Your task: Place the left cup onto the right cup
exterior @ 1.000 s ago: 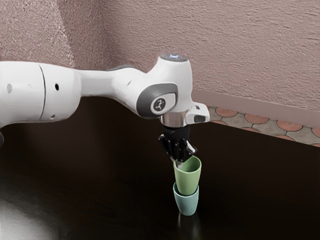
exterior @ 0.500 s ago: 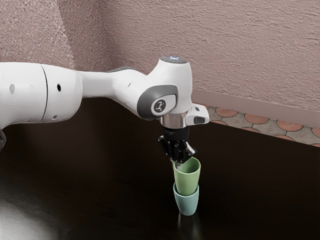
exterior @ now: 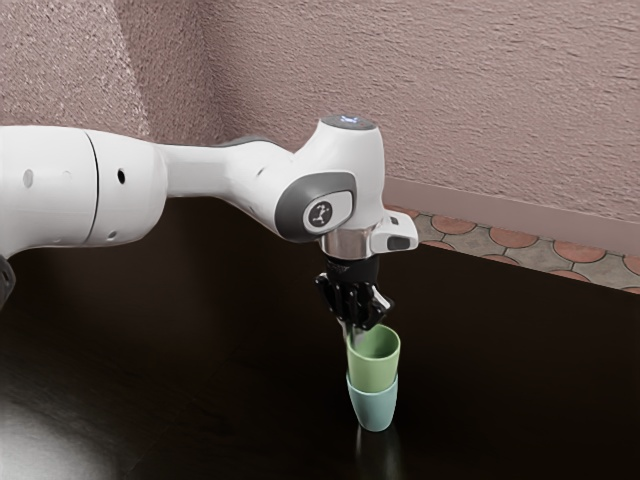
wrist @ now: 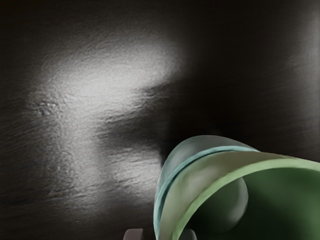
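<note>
The exterior view shows the green cup point(exterior: 373, 358) nested upright in the blue cup point(exterior: 373, 405), lower centre on the dark tabletop point(exterior: 200, 380). The claw point(exterior: 357, 322) is open astride its rim. The wrist view adds the green cup's hollow inside, with both cups cut off by the frame.

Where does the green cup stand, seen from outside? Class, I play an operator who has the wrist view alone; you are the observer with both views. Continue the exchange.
Observer: The green cup stands upright, nested in the blue cup, with much of it above the blue rim.
Operator: And the blue cup?
Observer: It stands upright on the dark table.
Operator: Where is the gripper?
Observer: The gripper is at the green cup's rim, on the exterior view's left side.
</note>
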